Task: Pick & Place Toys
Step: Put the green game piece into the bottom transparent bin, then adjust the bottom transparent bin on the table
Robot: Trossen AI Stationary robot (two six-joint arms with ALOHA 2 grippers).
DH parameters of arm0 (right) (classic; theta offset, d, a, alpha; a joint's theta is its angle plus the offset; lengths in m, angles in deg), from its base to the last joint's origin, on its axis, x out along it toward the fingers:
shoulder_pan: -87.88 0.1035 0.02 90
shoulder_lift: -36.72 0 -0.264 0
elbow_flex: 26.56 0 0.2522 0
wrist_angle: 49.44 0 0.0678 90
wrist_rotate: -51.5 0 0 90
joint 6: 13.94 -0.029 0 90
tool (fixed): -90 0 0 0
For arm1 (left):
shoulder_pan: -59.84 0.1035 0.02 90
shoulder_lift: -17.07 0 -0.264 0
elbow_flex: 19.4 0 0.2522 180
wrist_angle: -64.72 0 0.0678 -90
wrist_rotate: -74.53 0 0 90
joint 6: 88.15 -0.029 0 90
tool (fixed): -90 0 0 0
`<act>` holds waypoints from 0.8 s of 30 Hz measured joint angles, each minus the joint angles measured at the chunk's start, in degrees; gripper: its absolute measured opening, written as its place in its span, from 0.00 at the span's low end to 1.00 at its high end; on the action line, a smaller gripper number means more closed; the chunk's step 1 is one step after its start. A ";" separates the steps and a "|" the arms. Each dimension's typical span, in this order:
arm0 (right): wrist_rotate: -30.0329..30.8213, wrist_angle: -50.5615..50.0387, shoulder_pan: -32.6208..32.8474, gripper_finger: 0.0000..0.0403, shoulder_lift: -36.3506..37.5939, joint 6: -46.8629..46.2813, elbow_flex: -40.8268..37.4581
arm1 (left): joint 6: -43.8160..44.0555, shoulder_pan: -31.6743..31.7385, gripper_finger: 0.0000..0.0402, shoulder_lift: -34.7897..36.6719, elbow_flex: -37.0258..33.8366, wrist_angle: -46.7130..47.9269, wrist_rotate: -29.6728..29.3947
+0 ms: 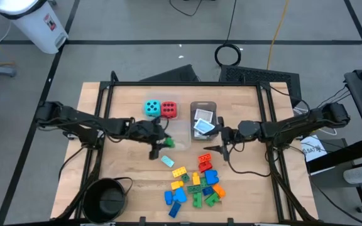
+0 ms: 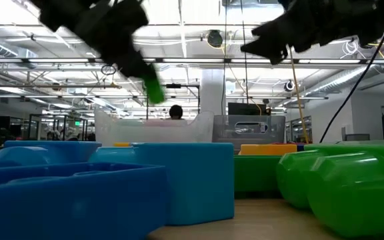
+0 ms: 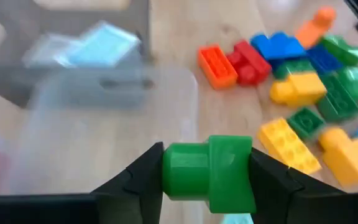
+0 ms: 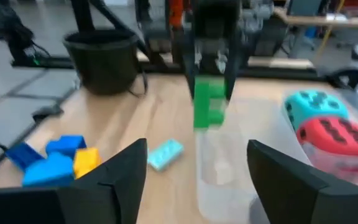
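A round black bowl sits at the near left corner of the pale wooden desk, and to its right lies a loose heap of small plastic bricks in blue, yellow, green, orange and red. Just beyond the heap a single pale teal brick lies alone on the wood. Above it, raised off the desk, the left end effector is clamped on a small green plastic brick, its two dark fingers pressing the brick's opposite ends, beside the edge of an empty clear plastic tub. The right end effector hangs near the far side of the heap with its fingers parted and nothing between them. Farther back, a second, dark grey plastic tub holds small white cards. To its left a big teal die and a big red die stand touching.
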 joint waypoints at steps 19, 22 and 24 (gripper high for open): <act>0.24 -0.38 0.95 0.64 0.13 0.71 -0.08 | 6.31 3.27 0.95 -0.30 -5.82 -6.07 -9.41; 0.24 -0.55 0.93 0.64 0.13 0.69 -0.08 | 8.36 3.27 0.89 0.78 -3.75 -3.25 -9.10; 0.24 -0.71 0.93 0.64 0.13 0.66 -0.08 | 12.20 2.89 0.86 2.98 -2.69 -0.53 -6.66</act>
